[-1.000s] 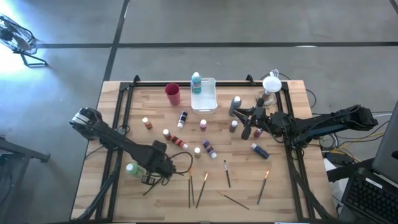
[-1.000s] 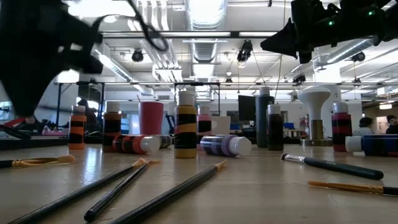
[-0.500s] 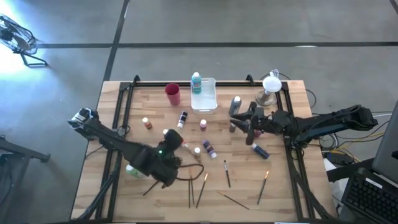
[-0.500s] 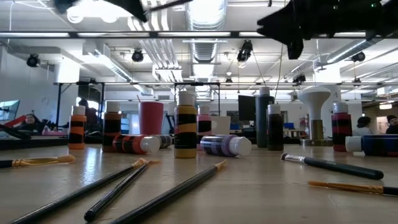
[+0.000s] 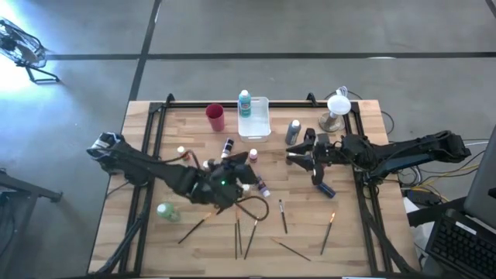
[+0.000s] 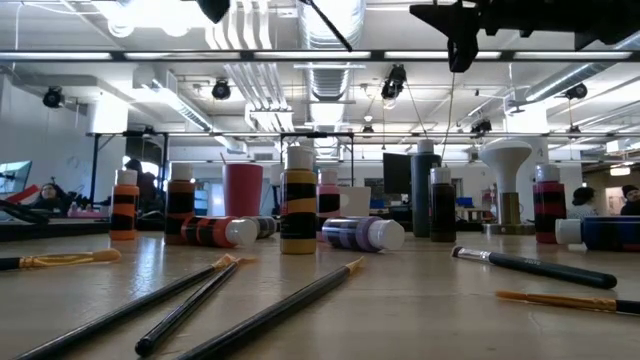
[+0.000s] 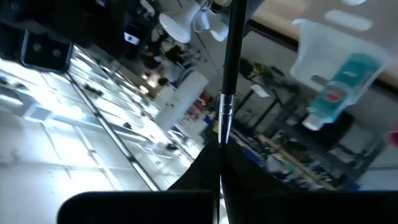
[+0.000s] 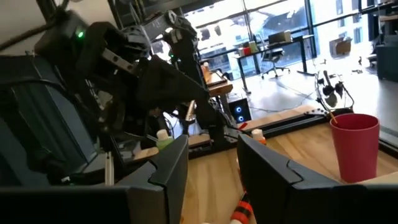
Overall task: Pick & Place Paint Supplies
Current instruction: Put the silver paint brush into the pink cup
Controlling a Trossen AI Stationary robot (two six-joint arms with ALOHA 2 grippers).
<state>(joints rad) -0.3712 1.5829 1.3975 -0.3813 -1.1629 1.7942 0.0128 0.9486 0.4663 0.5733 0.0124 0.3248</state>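
- Tabletop (image 5: 155,240) of pale wood planks carries everything, with a black frame round its edges.
- Green bottle (image 5: 165,211) stands near the left edge, well apart from the other bottles.
- Left end effector (image 5: 246,175) is raised over the middle of the tabletop, closed on a dark-handled paintbrush (image 7: 229,81); in the left wrist view the handle runs straight out from between the fingers, its metal ferrule close to them.
- Loose paintbrushes (image 5: 242,231) lie on the near part of the tabletop, dark-handled with orange tips; in the low view they stretch across the foreground.
- Magenta cup (image 5: 215,118) stands upright at the far side, just beside the translucent tray (image 5: 260,124).
- Teal bottle (image 5: 245,103) stands in the tray's left end.
- Small paint bottles are scattered mid-table, some upright, some on their sides; a purple one (image 6: 362,234) lies flat with its white cap pointing right in the low view.
- Right end effector (image 5: 293,153) hangs above the tabletop right of centre, fingers spread with nothing between them.
- Dark blue bottle (image 5: 324,188) lies flat below that arm.
- White lamp-like stand (image 5: 336,108) sits at the far right corner.
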